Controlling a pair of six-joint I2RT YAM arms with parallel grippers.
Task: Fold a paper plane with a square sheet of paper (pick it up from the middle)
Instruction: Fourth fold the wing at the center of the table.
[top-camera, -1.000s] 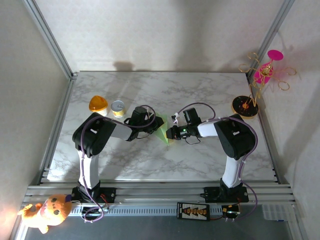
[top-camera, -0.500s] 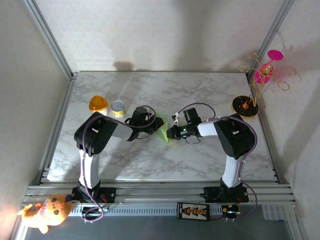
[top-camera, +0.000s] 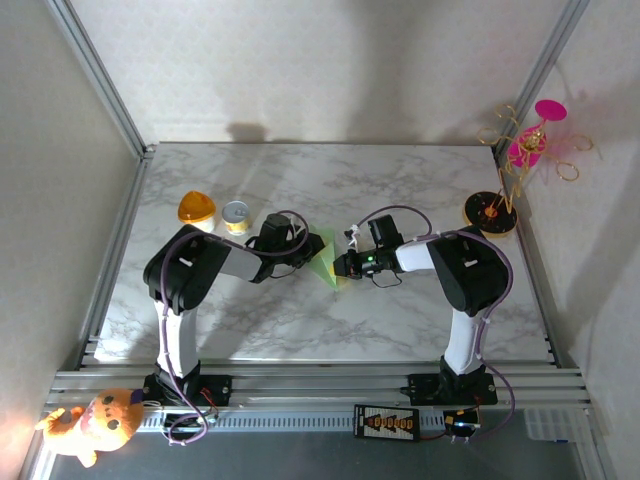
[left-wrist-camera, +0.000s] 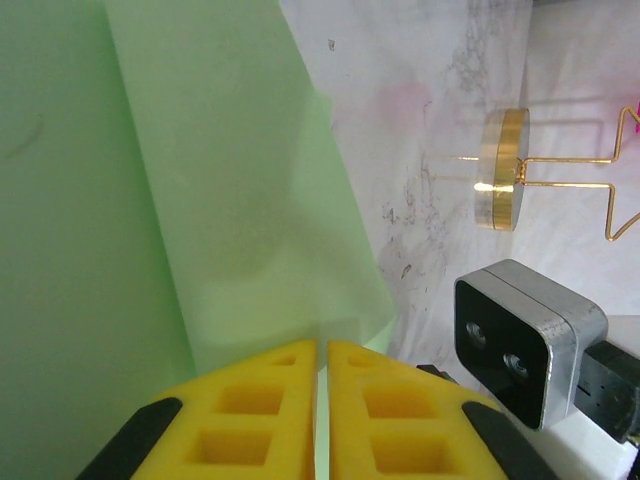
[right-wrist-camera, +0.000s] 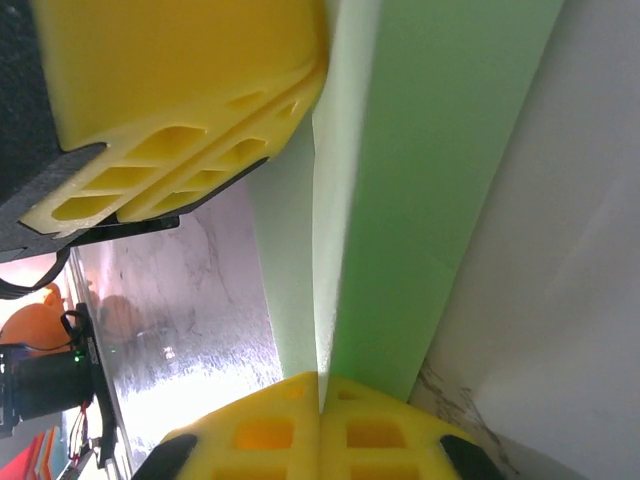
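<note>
Marbled table (top-camera: 300, 320), grey walls (top-camera: 330, 60), paper plane (top-camera: 326, 263)

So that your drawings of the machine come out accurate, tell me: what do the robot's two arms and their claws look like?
The left arm and right arm are built of white and black links, with purple cables looped alongside. The left claw and right claw each have two blocky bright yellow fingers with rectangular cut-outs, on black mounts.
</note>
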